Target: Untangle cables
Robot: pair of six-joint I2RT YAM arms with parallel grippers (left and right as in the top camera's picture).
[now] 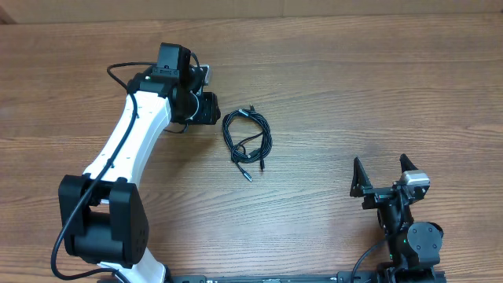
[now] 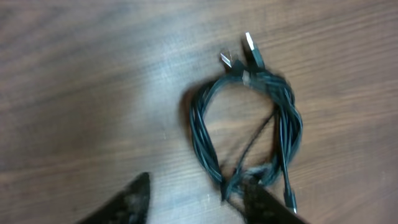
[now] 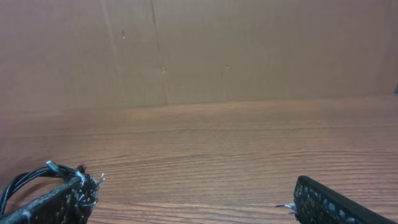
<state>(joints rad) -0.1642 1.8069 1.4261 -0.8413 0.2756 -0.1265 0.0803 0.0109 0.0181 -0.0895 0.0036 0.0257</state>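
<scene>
We see the cables (image 1: pixel 247 141) lying on the wooden table (image 1: pixel 354 79) just left of the middle of the overhead frame, wound together into one loose oval coil with strands twisted over one another. In the left wrist view the coil (image 2: pixel 249 130) fills the right half of the frame. Two plugs (image 2: pixel 250 45) stick out side by side at its top, and a single thin end trails down to the lower right. The left gripper (image 1: pixel 206 110) sits just left of the coil in the overhead picture, near it, but does not touch it. From its own camera the left gripper (image 2: pixel 196 208) is spread apart, its two dark fingers (image 2: pixel 127 202) rising from the bottom edge. The lowest bend of the coil appears right at the tip of the finger on the right of the frame, and nothing is pinched. The right gripper (image 1: pixel 383 177) stands in the lower right of the overhead frame, well apart from the cables, with its fingers wide. Its own view shows the right gripper (image 3: pixel 194 186) holding nothing, with bare wood between the fingers (image 3: pixel 59 199).
</scene>
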